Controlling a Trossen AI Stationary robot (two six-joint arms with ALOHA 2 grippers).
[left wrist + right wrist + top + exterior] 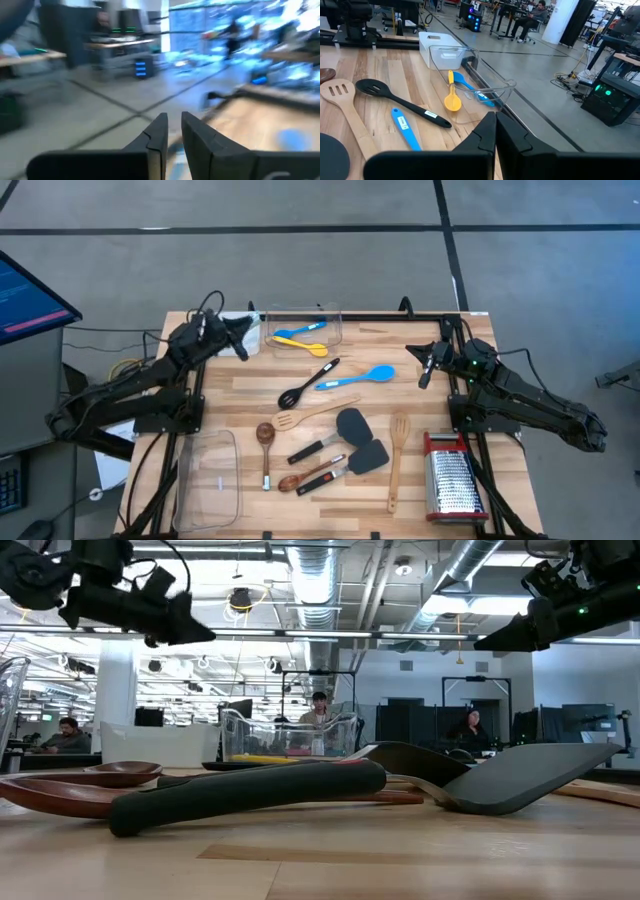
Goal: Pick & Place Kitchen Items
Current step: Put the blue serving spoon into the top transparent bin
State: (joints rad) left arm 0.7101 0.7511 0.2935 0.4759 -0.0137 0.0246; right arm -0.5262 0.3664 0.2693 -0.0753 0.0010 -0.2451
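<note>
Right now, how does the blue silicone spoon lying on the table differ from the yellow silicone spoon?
The blue silicone spoon lies on the bare wooden table; the yellow silicone spoon lies inside the clear plastic tub. The blue one lies alone; the yellow one lies beside a second blue spoon. Both lie flat and free of either hand.

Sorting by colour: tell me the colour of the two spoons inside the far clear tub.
One yellow spoon, one blue spoon; right wrist view shows them best.

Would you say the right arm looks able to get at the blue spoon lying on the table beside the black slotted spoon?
Probably yes: the blue spoon lies in the open, nothing on it, with the shut right gripper raised just beside it.
</note>
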